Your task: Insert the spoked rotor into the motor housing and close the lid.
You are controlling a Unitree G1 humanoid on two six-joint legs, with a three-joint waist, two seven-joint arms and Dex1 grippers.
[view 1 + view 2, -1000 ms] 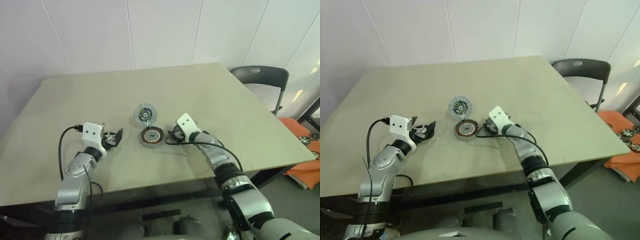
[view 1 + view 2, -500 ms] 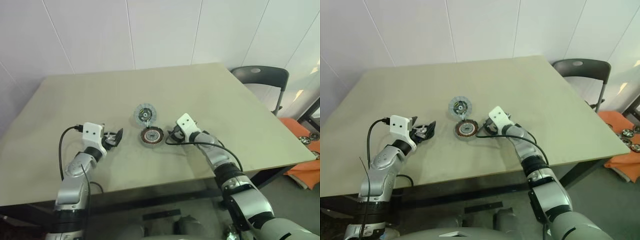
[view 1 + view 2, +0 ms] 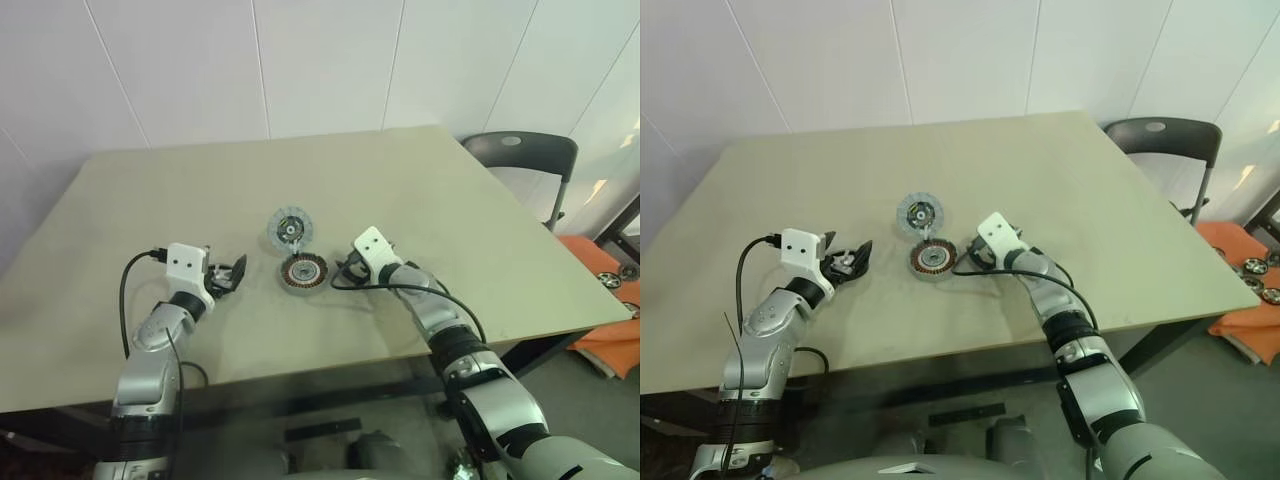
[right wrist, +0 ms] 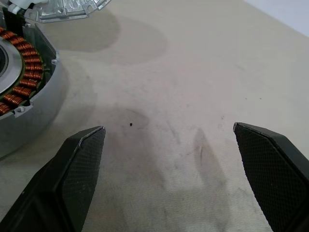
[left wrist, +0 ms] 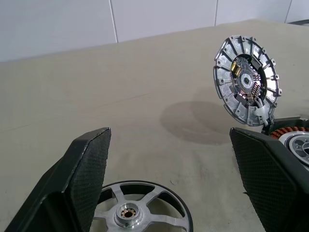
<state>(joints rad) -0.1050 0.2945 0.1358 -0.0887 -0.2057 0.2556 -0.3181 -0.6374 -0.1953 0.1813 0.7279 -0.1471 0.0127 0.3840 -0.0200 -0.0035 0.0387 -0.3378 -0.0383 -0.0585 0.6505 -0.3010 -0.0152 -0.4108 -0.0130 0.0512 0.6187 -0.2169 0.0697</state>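
Note:
The motor housing (image 3: 303, 271), silver-rimmed with a ring of copper coils, sits mid-table. Its finned grey lid (image 3: 290, 228) stands tilted open on its far side, inner face showing in the left wrist view (image 5: 246, 79). The spoked rotor (image 5: 130, 212), a dark-rimmed ring with silver spokes and a small bronze hub, lies flat on the table to the housing's left. My left gripper (image 5: 169, 133) is open, hovering above the rotor without touching it. Just right of the housing (image 4: 24, 82), my right gripper (image 4: 166, 133) is open over bare table.
The beige table (image 3: 450, 200) has wide bare room all around the parts. A grey chair (image 3: 520, 150) stands off the far right corner. Orange items (image 3: 610, 300) lie on the floor beyond the right edge.

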